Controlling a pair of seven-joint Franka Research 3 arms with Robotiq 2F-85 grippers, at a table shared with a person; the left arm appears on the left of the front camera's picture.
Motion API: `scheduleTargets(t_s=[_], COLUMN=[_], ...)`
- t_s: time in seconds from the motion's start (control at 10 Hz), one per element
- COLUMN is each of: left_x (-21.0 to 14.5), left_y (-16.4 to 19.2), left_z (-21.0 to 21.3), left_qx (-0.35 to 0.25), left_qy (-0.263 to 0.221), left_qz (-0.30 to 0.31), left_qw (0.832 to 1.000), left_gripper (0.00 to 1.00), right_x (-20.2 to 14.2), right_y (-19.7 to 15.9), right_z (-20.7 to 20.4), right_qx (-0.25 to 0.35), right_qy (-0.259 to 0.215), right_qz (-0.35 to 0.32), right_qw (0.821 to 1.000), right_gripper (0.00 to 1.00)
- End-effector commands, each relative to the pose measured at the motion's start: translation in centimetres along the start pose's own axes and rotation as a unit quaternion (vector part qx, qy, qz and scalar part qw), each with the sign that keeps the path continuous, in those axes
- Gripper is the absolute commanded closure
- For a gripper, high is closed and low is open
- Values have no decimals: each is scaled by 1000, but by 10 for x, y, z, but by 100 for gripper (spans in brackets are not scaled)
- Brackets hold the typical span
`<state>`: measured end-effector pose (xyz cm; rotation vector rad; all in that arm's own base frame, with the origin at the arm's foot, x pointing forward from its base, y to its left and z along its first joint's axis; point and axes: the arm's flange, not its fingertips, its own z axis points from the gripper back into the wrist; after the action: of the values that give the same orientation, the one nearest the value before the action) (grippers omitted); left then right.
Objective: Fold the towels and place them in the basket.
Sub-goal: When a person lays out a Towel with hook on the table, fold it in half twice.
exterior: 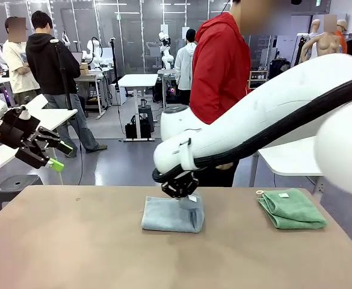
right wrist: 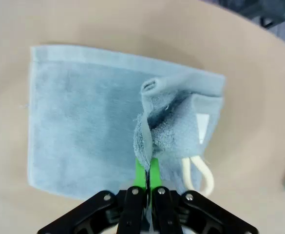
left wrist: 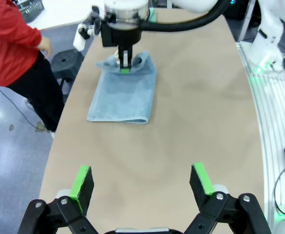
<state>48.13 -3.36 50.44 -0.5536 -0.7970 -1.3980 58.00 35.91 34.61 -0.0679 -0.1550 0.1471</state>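
Jaws pinch blue towel (right wrist: 84, 112) edge, lifted.

Front view is sitting low at the robot's edge of the table (exterior: 73, 241), facing across it toward the person (exterior: 221, 66) at the far side. Left wrist view is looking down from high and well back along the table, its own left gripper (left wrist: 141, 181) rising at the bottom edge. Right wrist view is looking straight down, very close. All three views are sharing the blue-grey towel (exterior: 172, 215) (left wrist: 125, 92) (right wrist: 84, 112).
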Motion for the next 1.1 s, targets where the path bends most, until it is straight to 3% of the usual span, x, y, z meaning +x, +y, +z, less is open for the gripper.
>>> scheduleTargets(t_s=[0.0,0.4,1.0], left_x=[1,1,1], left_y=[-3,-3,-3], left_z=[0,0,0], left_qx=[8,8,8], left_qy=[0,0,0], left_qz=[-1,-1,-1], left_qw=[1000,1000,1000], left_gripper=[0,0,0], right_x=[20,9,4], right_y=[29,63,83], right_z=[-2,4,0], right_qx=[-1,19,57], right_qy=[5,16,-20], right_qz=[-16,1,16], right_qw=[1000,1000,998], right_gripper=[100,100,100])
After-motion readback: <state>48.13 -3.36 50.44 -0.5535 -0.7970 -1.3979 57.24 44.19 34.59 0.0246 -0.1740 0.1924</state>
